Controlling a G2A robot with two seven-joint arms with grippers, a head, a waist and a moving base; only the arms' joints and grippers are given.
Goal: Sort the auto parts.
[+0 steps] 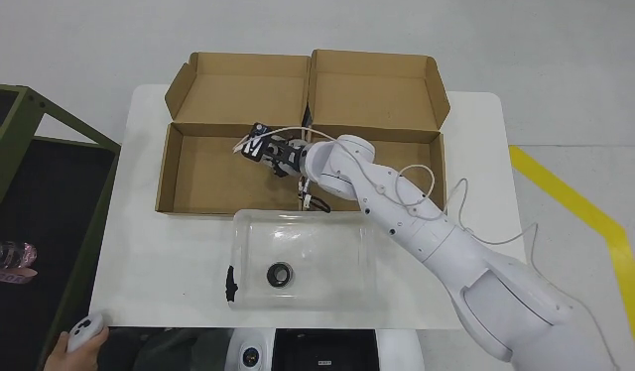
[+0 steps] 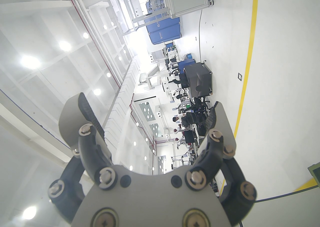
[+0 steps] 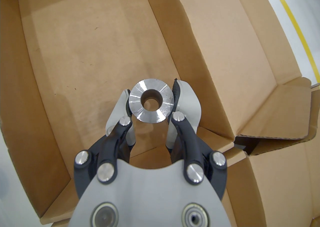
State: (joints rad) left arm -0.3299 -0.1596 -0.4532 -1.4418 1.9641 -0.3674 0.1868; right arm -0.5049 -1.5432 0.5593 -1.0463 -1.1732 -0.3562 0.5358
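My right gripper [image 3: 151, 100] is shut on a silver metal ring [image 3: 151, 100] with a round hole, held above the floor of the left cardboard box [image 3: 82, 45]. From above, the same right gripper [image 1: 256, 143] hangs over the left cardboard box [image 1: 198, 183], near its back wall. A clear plastic bin [image 1: 298, 222] in front of the boxes holds a dark round part [image 1: 280, 273] and a small black part [image 1: 230, 284]. My left gripper [image 2: 150, 113] is open with nothing between its fingers, pointing out into the hall.
A second cardboard box [image 1: 397, 168] adjoins the first on the right, its lid flaps standing up at the back. A dark green cart [image 1: 40, 192] stands left of the white table [image 1: 149, 262]. A hand with a controller [image 1: 84, 333] shows at the front left.
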